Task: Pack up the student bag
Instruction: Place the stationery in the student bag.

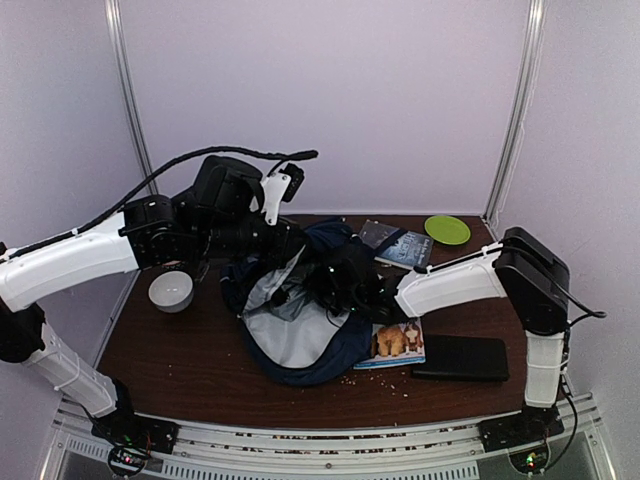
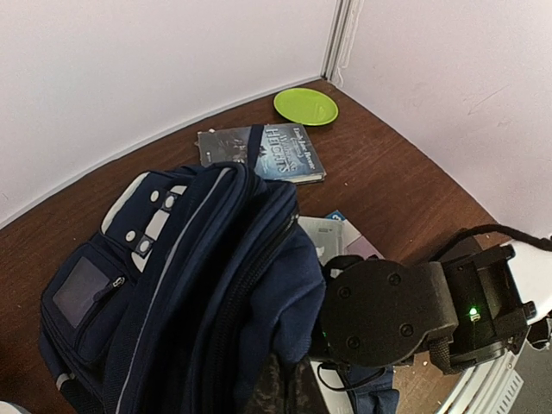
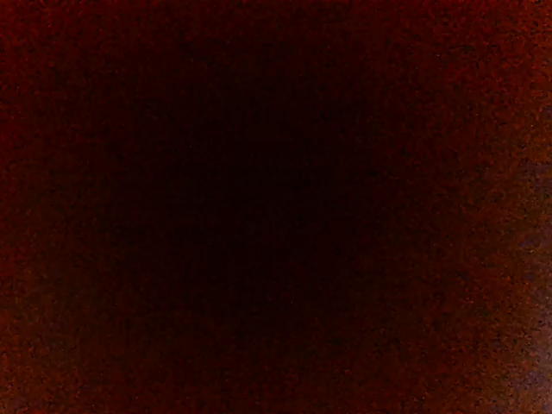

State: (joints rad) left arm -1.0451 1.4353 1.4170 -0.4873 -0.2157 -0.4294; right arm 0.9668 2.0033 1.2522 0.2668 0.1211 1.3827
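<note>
The student bag (image 1: 300, 320), navy with a pale grey lining, lies open in the middle of the table. In the left wrist view the student bag (image 2: 172, 259) fills the lower left, with white patches and a square label. My left gripper (image 1: 290, 245) is at the bag's back rim. Its fingertips (image 2: 267, 392) pinch a fold of navy fabric, holding the opening up. My right gripper (image 1: 335, 282) reaches into the bag's mouth, its fingers hidden. The right wrist view is all dark. The right arm's black wrist (image 2: 388, 315) shows beside the lifted fabric.
A white bowl (image 1: 171, 290) stands left of the bag. A dark book (image 1: 398, 245) and a green plate (image 1: 447, 229) lie at the back right. A picture book (image 1: 397, 342) and a flat black case (image 1: 462, 357) lie right of the bag. Crumbs dot the front.
</note>
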